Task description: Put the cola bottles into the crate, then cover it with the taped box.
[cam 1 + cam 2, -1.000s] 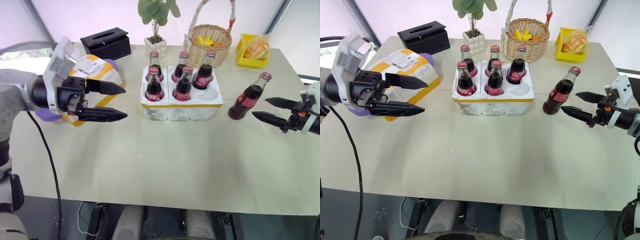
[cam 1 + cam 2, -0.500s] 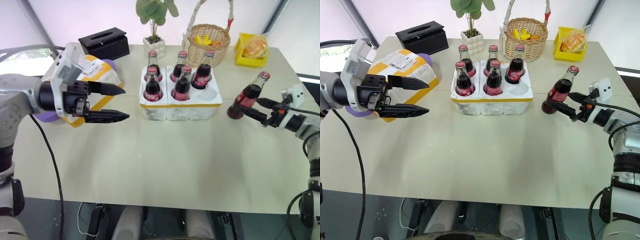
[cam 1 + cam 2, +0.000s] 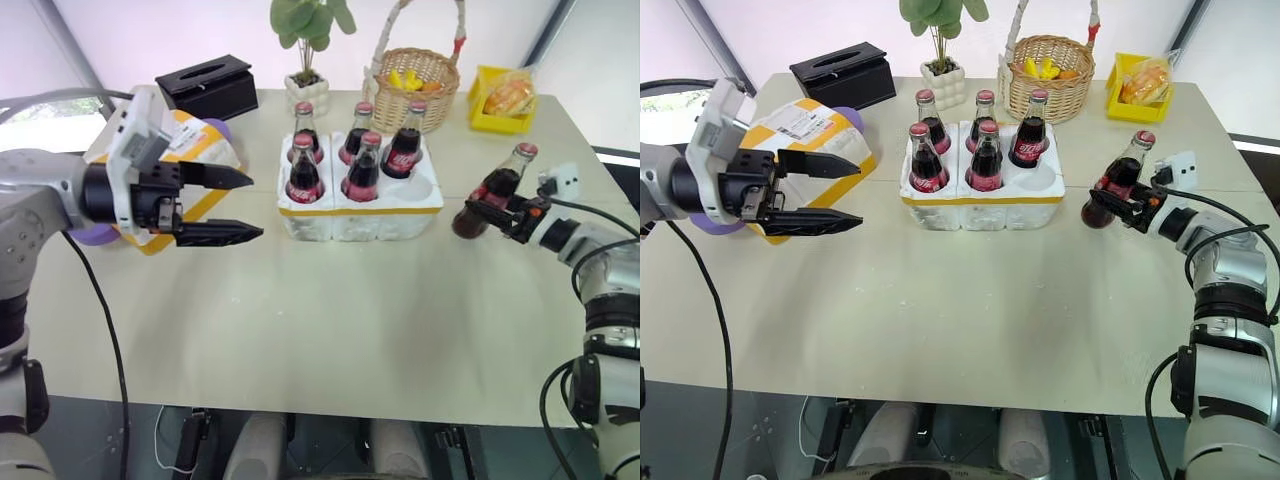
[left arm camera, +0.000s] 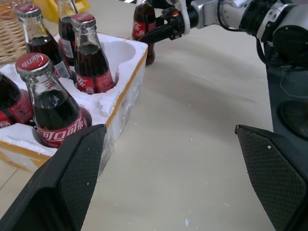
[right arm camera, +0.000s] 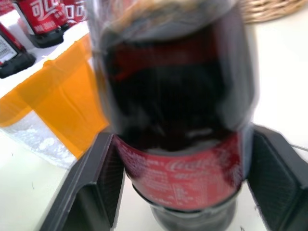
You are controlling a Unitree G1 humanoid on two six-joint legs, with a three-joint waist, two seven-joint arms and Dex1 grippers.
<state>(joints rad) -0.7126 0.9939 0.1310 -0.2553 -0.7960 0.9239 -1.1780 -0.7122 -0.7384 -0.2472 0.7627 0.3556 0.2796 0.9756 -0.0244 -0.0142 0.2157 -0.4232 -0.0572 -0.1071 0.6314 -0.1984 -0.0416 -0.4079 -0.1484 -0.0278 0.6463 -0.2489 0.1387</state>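
— On the table, where is the last cola bottle?

— It stands just right of the crate, upright, and the right claw is pinching its lower body. Five cola bottles sit in the crate wells; one front well is free.

— And the left claw?

— Its fingers are spread wide, holding nothing, in front of the taped box.

Black tissue box, potted plant, wicker basket, yellow tray.
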